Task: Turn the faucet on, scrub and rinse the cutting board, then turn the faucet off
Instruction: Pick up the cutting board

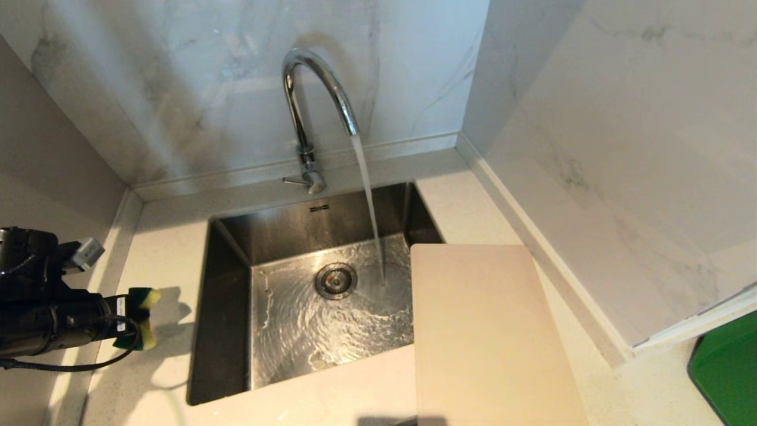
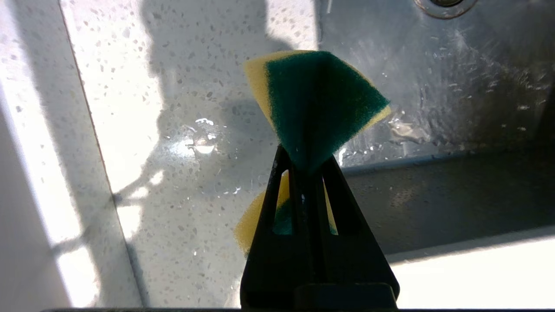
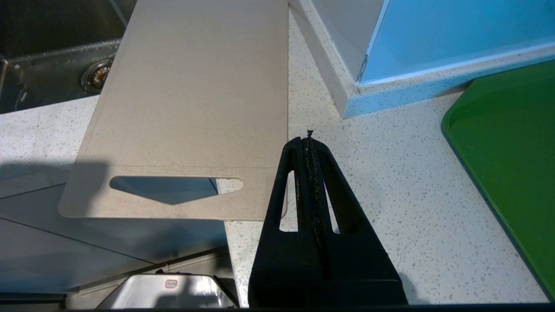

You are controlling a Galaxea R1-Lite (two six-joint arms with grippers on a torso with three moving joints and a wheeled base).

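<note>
The chrome faucet (image 1: 307,100) stands behind the sink and water streams from its spout into the basin. The cream cutting board (image 1: 485,331) lies flat on the counter right of the sink, its left part over the basin's corner; the handle hole (image 3: 173,186) shows near its front end. My left gripper (image 1: 133,316) hovers over the counter left of the sink, shut on a green-and-yellow sponge (image 2: 316,104) that fans out past the fingertips. My right gripper (image 3: 308,141) is shut and empty, above the counter just right of the board's near end.
The steel sink (image 1: 230,248) has a wet floor and a round drain (image 1: 335,280). Marble walls close in the back and right. A green tray (image 1: 730,373) sits at the far right of the speckled counter (image 3: 412,195).
</note>
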